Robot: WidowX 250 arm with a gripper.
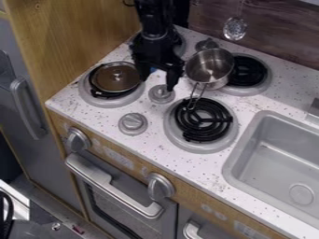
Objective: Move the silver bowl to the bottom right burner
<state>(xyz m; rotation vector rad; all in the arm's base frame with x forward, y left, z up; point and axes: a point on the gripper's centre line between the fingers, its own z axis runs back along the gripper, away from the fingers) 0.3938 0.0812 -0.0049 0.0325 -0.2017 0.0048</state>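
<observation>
The black gripper (158, 80) hangs over the stove top, left of the silver bowl, its two fingertips apart with nothing between them. The silver bowl (209, 66), a small metal pan with a thin wire handle, stands upright at the left edge of the back right burner (250, 72), partly over it. Its handle points toward the front, reaching the rear edge of the bottom right burner (203, 120). That burner has a black coil in a grey ring, and no vessel stands on it.
A brown-looking lidded pan (116, 78) sits on the front left burner. Stove knobs (133, 123) rise between the burners. The grey sink (283, 163) is at the right; a ladle (235, 28) hangs at the back wall. A wooden panel (72, 42) borders the left.
</observation>
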